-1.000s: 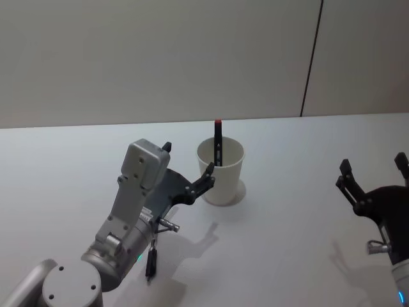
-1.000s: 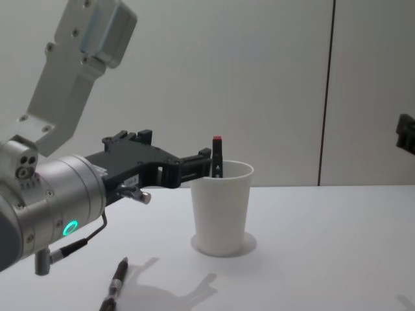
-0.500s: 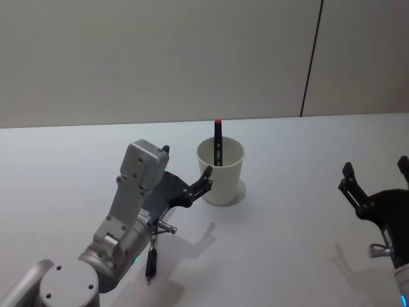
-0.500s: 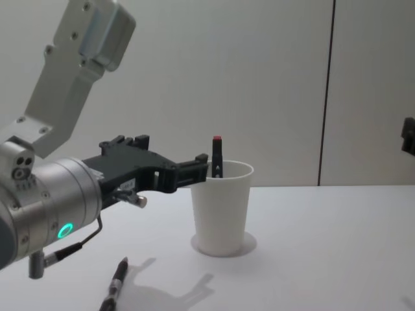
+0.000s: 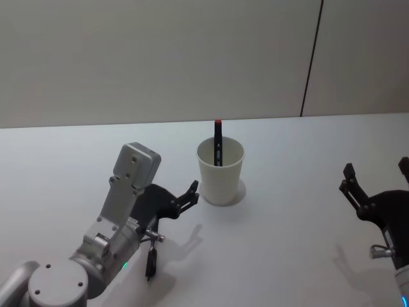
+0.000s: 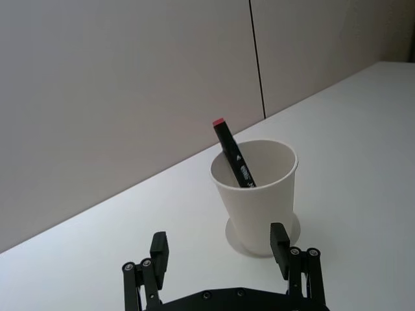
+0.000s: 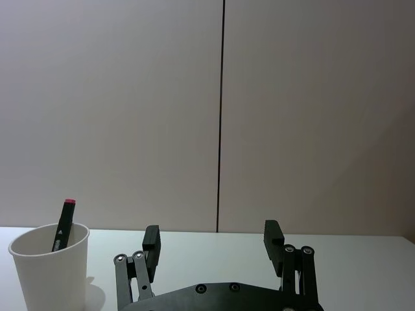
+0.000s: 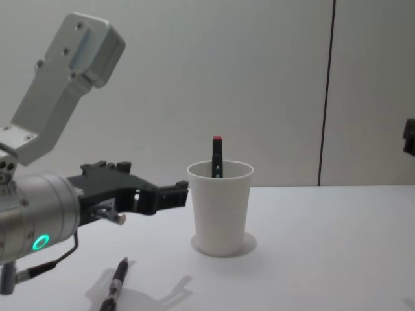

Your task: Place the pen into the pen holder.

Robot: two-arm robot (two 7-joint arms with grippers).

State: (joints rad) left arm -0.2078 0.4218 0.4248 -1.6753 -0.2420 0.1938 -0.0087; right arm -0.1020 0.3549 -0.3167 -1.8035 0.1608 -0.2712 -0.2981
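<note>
Already inside the pen holder (image 5: pixel 221 184): pen (image 5: pixel 218 135).

The left pincer (image 6: pixel 219 238) has drawn back from the rim of the pen holder (image 5: pixel 220 179) and now hangs apart from it; the right pincer (image 5: pixel 376 168) has hardly moved.

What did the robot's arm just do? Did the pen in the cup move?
The left gripper, open and empty, pulled back from the pen holder toward the robot. The pen stayed standing in the holder, the second pen stayed lying on the table, and the right gripper stayed parked, open.
</note>
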